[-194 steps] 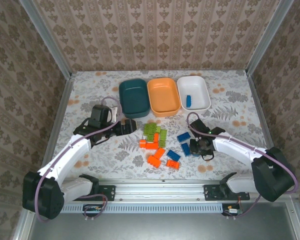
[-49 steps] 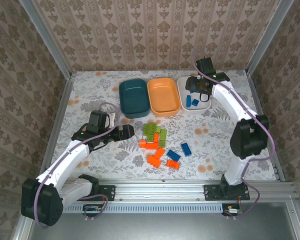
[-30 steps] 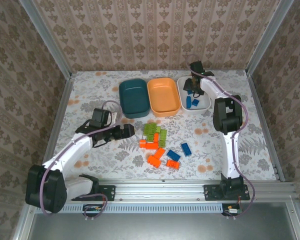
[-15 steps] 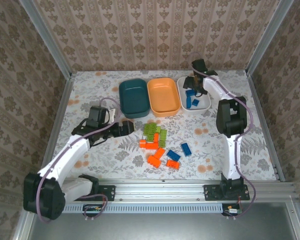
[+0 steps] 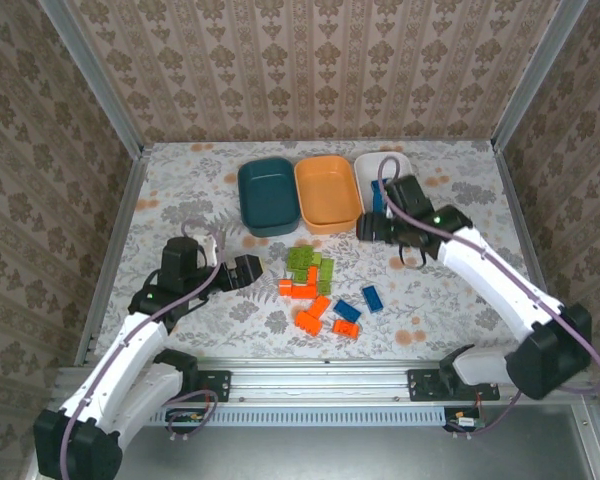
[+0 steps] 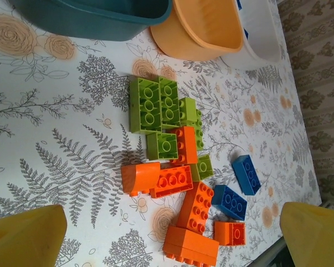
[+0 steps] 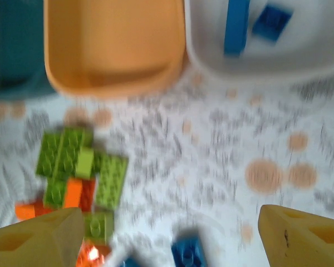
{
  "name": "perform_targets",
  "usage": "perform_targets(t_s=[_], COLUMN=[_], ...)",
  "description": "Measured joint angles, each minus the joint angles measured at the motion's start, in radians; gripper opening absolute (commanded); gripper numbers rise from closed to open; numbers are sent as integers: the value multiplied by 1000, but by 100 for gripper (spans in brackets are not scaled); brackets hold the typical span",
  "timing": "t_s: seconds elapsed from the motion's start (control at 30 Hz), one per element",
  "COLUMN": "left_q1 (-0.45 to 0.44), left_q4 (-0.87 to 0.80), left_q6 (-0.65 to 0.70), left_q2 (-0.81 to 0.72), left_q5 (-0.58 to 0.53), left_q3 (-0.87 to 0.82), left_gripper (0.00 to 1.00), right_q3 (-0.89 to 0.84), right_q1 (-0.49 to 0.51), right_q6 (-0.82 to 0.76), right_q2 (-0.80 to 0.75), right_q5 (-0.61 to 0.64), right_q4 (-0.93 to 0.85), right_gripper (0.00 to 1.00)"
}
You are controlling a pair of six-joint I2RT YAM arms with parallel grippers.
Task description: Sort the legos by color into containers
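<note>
Seen from overhead, three bins sit in a row at the far middle of a floral-patterned table [image 5: 180, 190]. A dark teal bin [image 5: 268, 196] is on the left, an orange bin [image 5: 327, 193] touches it at its 3 o'clock, and a white bin [image 5: 393, 163] comes next.

The loose legos [image 5: 310, 280] lie in a cluster at 6 o'clock from the orange bin. Green bricks [image 6: 156, 105] are on the far side and orange bricks [image 6: 181, 181] touch them on the near side. Two blue bricks [image 6: 246, 173] sit a little apart at the cluster's 3 to 4 o'clock. Three more blue pieces [image 7: 236, 25] already lie in the white bin.

Your left gripper [image 5: 248, 270] hovers at the cluster's 9 o'clock, its jaws spread wide with nothing between them. Your right gripper [image 5: 370, 228] hangs at the white bin's 7 o'clock, by its near corner. Its yellow fingers [image 7: 300, 233] stand well apart and hold nothing.

Expect the bricks to be light, rigid and smooth-sided, so a pinch on a corner will probably slip. Take each one across its two flat long walls, not on the studs. The blue bricks lying alone look the easiest to reach.

Some things are hard to make out:
- The right arm [image 5: 480, 265] covers much of the white bin overhead.
- The right wrist view is blurred.
- The left wrist view cuts the bins off at its top edge.
- You cannot tell whether the touching green and orange bricks are clicked together.
</note>
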Motion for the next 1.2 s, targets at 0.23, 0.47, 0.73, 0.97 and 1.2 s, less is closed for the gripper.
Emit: perform_targets(t_s=[0.23,0.47,0.73,0.97,1.2], left_q1=[-66,-138,-212,-225,-222], left_q4=[48,58,82,99,87], left_q6=[-50,-69,-93,-98,-84], left_q2=[18,90,186,277,322], left_q5=[-8,-40,-106,-129,-136], left_q3=[-20,-17,8,63,98], left_gripper=[100,100,100,100,100], right_q3=[-214,-269,-308,-336,-336], right_q1=[98,112,112,112,112], right_q6=[75,79,47,37,18], right_q2=[-149,-132,-6,98,227], right_q5=[0,0,-47,-109,-121], right_q4=[-93,-108,-37,50,104], right_gripper=[75,71,70,67,58])
